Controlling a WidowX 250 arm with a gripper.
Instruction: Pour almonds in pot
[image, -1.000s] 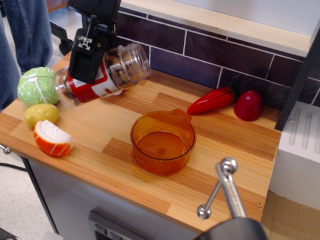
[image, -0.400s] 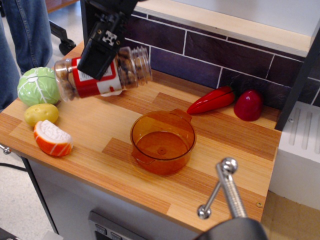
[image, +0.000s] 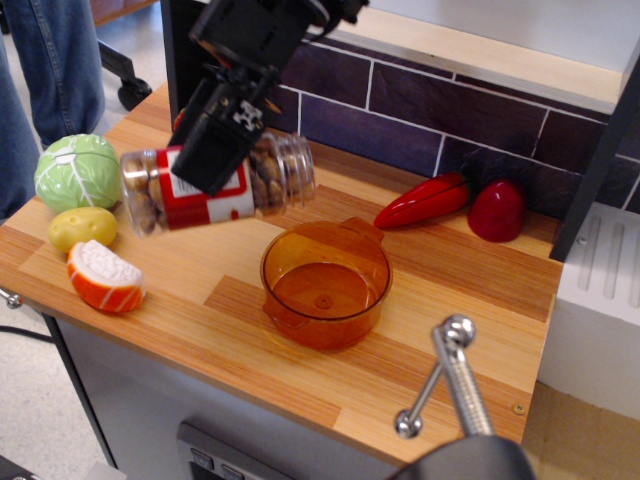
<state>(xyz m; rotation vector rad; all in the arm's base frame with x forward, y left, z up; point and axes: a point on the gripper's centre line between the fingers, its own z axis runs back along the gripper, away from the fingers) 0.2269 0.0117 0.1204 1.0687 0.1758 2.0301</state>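
Note:
A clear jar (image: 215, 190) with a red and white label lies nearly level in the air, its open mouth pointing right. Tan-brown almonds (image: 268, 178) fill the jar along its length. My black gripper (image: 218, 150) is shut on the jar's middle from above. The orange-amber pot (image: 326, 283) stands on the wooden counter, below and to the right of the jar's mouth. The pot is empty. The jar's mouth is above the counter just left of the pot's far rim.
A green cabbage (image: 76, 171), a yellow potato (image: 82, 228) and an orange-white slice (image: 104, 277) lie at the counter's left. A red pepper (image: 424, 201) and a dark red fruit (image: 497, 210) lie by the tiled wall. A metal handle (image: 452, 382) sticks up at the front right.
The jar has tipped from a slight mouth-up slant to nearly level and moved right and down toward the pot. The almonds have slid toward the mouth.

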